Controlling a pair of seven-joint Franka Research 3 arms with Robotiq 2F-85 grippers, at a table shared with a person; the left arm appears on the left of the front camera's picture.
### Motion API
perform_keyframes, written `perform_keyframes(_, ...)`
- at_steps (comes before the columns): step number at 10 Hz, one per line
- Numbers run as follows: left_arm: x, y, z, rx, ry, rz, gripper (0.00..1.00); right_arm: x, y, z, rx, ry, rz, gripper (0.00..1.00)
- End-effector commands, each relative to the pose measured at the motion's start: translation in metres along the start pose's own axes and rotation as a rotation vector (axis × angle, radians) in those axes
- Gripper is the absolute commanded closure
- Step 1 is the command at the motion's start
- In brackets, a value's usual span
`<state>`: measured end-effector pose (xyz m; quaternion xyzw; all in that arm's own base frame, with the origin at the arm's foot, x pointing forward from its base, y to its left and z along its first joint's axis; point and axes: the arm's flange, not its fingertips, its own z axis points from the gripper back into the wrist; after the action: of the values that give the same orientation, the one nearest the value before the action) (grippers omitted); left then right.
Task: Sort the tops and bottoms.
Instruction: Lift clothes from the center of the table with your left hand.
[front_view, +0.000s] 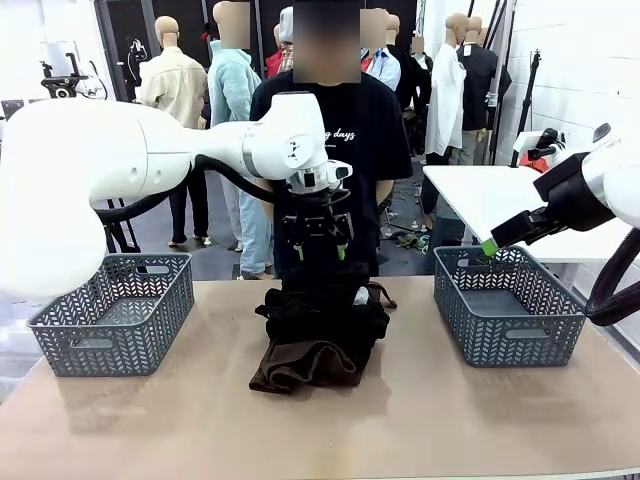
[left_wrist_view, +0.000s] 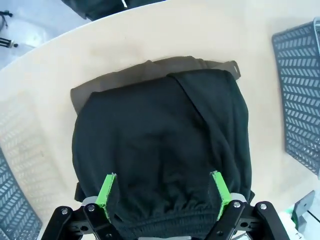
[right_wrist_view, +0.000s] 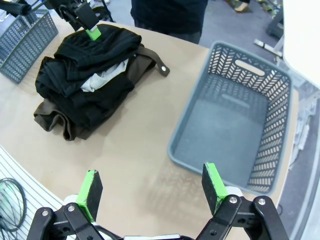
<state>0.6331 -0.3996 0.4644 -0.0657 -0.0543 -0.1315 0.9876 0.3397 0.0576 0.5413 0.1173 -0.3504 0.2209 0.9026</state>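
Note:
The garments lie in one pile (front_view: 320, 335) at the table's middle. A black garment (left_wrist_view: 160, 140) lies on top, and the dark brown one (left_wrist_view: 125, 77) sticks out from under it. A pale grey-blue garment (right_wrist_view: 102, 80) peeks out between the black layers. My left gripper (front_view: 316, 248) hangs open just above the pile's far end, its green pads (left_wrist_view: 106, 190) spread over the black cloth with nothing held. My right gripper (front_view: 490, 245) hovers open over the right basket (front_view: 510, 310) and is empty; from the wrist, the right gripper (right_wrist_view: 152, 185) looks down at the table beside that basket (right_wrist_view: 240, 125).
A second grey lattice basket (front_view: 115, 310) stands at the left of the table (front_view: 420, 420). A person in a black T-shirt (front_view: 360, 130) stands at the far edge behind the pile. A white table (front_view: 500, 195) is at the back right.

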Motion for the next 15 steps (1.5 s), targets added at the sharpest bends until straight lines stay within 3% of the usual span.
perform_keyframes(1, -0.002, 0.005, -0.002, -0.030, 0.018, 0.029, 0.06, 0.000, -0.001, -0.002, 0.008, -0.003, -0.007, 0.00)
perform_keyframes(5, -0.007, 0.012, -0.004, -0.005, 0.095, 0.068, 0.06, 0.000, -0.001, -0.002, 0.008, -0.003, -0.007, 0.00)
perform_keyframes(9, -0.038, 0.028, -0.001, -0.043, 0.107, 0.123, 0.06, 0.000, -0.001, -0.002, 0.008, -0.003, -0.007, 0.00)
perform_keyframes(15, -0.042, 0.018, -0.022, -0.037, 0.141, 0.053, 0.06, 0.000, -0.001, -0.002, 0.008, -0.003, -0.007, 0.00)
